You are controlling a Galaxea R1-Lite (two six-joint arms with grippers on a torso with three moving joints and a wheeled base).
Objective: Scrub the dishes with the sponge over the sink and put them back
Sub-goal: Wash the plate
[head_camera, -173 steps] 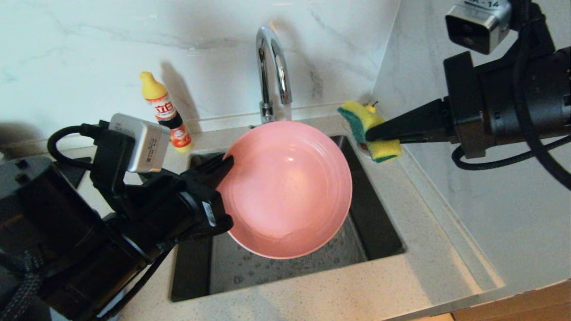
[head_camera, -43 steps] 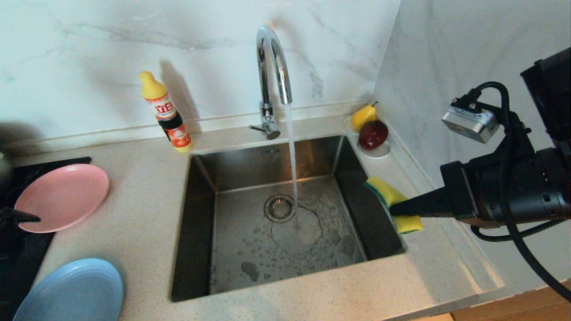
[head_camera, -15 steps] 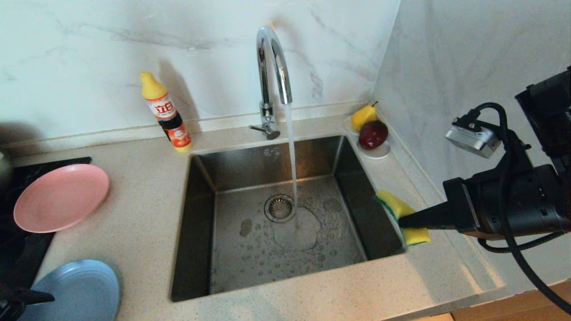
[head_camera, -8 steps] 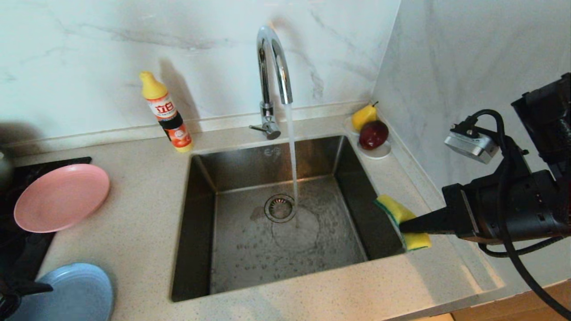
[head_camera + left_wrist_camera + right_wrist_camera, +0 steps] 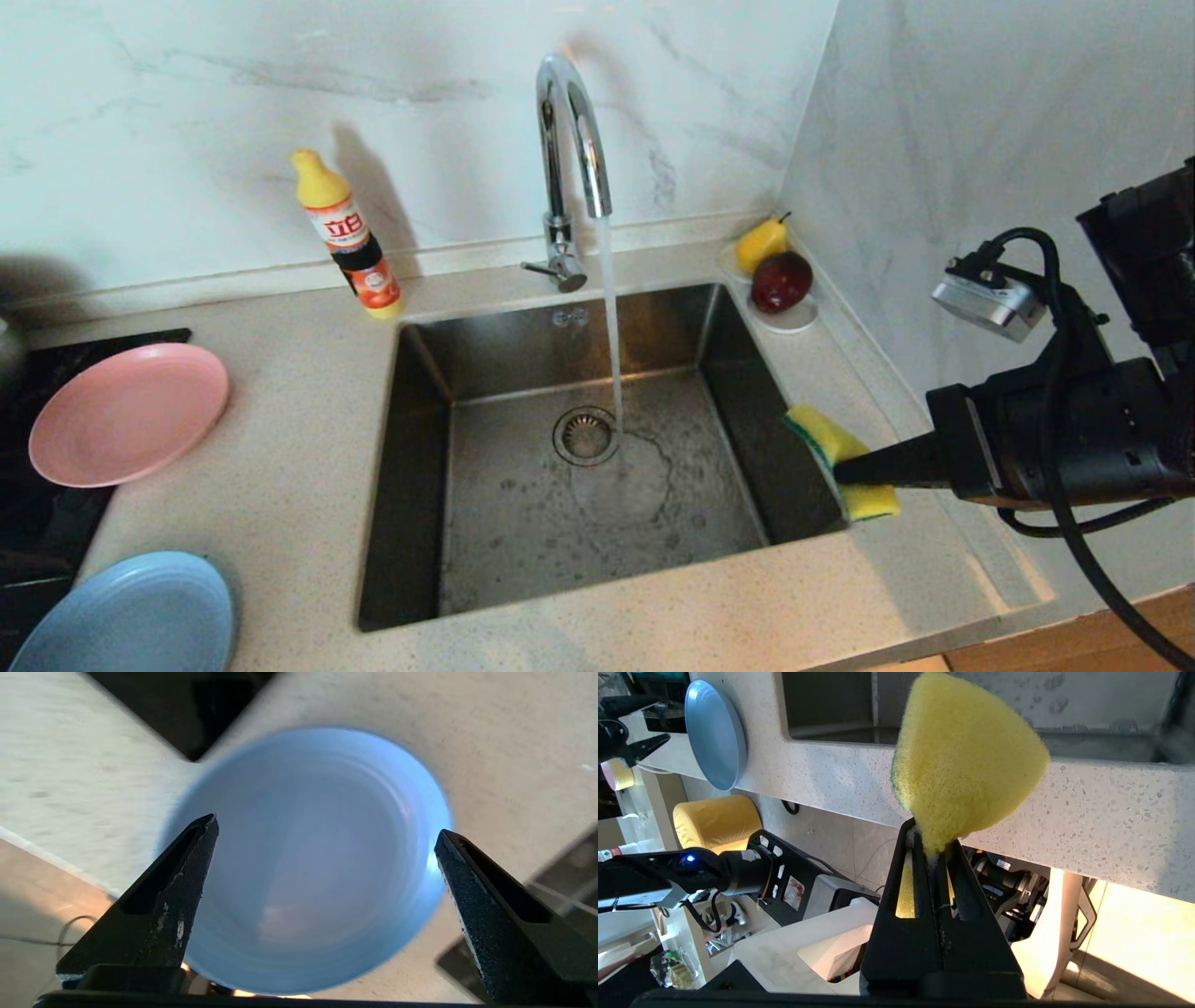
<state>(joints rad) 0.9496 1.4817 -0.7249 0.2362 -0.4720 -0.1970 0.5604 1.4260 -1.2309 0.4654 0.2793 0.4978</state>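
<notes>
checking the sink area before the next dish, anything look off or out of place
The tap is running into an empty sink: no dish is under the stream. The pink plate and blue plate lie flat on the counter, nothing spilled or broken.

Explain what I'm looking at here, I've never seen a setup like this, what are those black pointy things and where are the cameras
It is a two-armed robot at a kitchen sink. One camera looks down from its head; one sits on each wrist, behind black two-fingered grippers. The right gripper is shut on a yellow sponge at the sink's right edge. The left gripper is open above the light-blue plate, not touching it. On the counter: the pink plate, a detergent bottle, and a pear with a red fruit on a saucer. The tap runs.
</notes>
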